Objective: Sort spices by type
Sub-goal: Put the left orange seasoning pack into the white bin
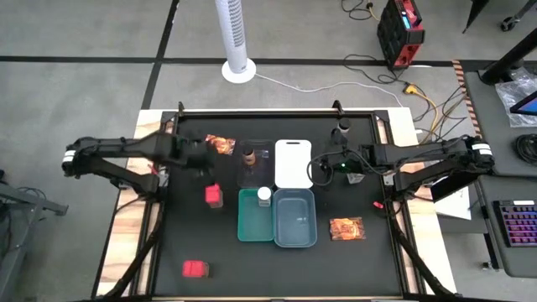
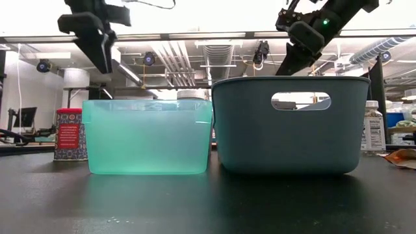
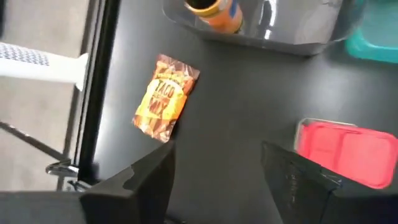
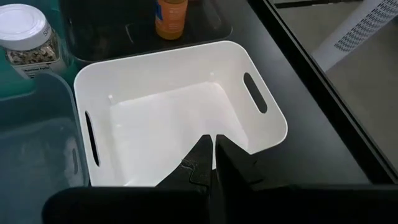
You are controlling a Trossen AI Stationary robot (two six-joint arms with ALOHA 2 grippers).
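My left gripper (image 1: 201,159) (image 3: 217,155) hangs open above the table's far left part, with nothing between its fingers. Below it an orange-brown packet (image 3: 163,96) (image 1: 221,144) lies flat and a red box (image 3: 345,155) (image 1: 214,195) stands on the table. My right gripper (image 1: 321,165) (image 4: 211,155) hovers shut over the white tray (image 4: 180,106) (image 1: 293,162) and holds nothing. A brown-capped bottle (image 1: 248,155) stands in the clear tray (image 1: 256,172). A white-capped jar (image 1: 264,195) (image 4: 25,34) stands in the teal tray (image 1: 252,222). A second packet (image 1: 346,228) and a second red box (image 1: 195,268) lie on the table nearer the front.
The grey-blue tray (image 1: 294,220) (image 2: 289,123) sits right of the teal one (image 2: 149,136). A dark bottle (image 1: 342,130) stands near the far right edge. In the low view a white-capped jar (image 2: 372,127) shows at the right. A small red piece (image 1: 377,204) lies by the table's right edge.
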